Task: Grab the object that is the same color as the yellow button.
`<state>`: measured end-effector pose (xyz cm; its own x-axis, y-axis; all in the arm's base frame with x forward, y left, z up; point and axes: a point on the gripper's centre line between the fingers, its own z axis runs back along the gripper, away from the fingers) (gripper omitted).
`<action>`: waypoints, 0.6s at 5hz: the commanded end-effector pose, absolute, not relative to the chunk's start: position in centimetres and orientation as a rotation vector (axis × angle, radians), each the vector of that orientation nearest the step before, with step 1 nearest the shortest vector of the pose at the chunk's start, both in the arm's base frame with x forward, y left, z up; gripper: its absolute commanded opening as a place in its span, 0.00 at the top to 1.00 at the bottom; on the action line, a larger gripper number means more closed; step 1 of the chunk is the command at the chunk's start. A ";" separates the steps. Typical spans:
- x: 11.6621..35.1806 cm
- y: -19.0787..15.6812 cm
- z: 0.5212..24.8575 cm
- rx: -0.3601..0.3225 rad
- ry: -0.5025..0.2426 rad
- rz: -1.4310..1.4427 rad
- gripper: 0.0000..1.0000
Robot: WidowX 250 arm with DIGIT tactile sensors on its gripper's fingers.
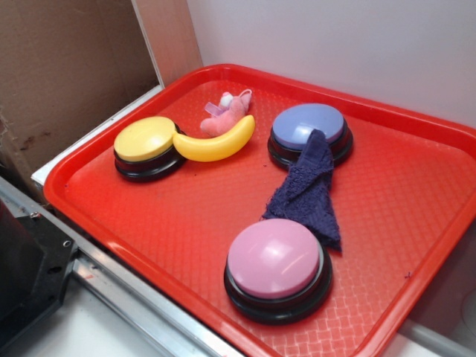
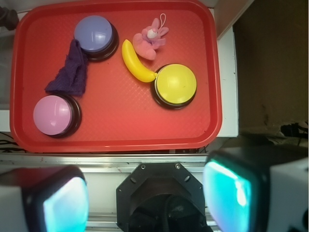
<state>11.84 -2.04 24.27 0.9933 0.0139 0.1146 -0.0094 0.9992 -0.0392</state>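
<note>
3 dome buttons share the red tray (image 1: 416, 245); the yellow banana (image 2: 135, 63) lies touching the yellow button (image 2: 175, 84), just beside a pink plush (image 2: 150, 38), so your fingers (image 2: 145, 195), wide apart and empty, hang well back.

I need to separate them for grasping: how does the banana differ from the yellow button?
The banana is long, curved and lies flat; the yellow button is a round dome. The banana is yellow all over; the button sits on a black base. Both are glossy yellow, and one banana tip meets the button.
</note>
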 end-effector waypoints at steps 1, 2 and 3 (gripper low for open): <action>11.8 -2.0 24.3 -0.039 -0.115 0.012 0.00; 14.2 -2.0 22.9 0.009 -0.159 -0.109 0.00; 15.8 -2.3 21.3 0.020 -0.208 -0.231 0.00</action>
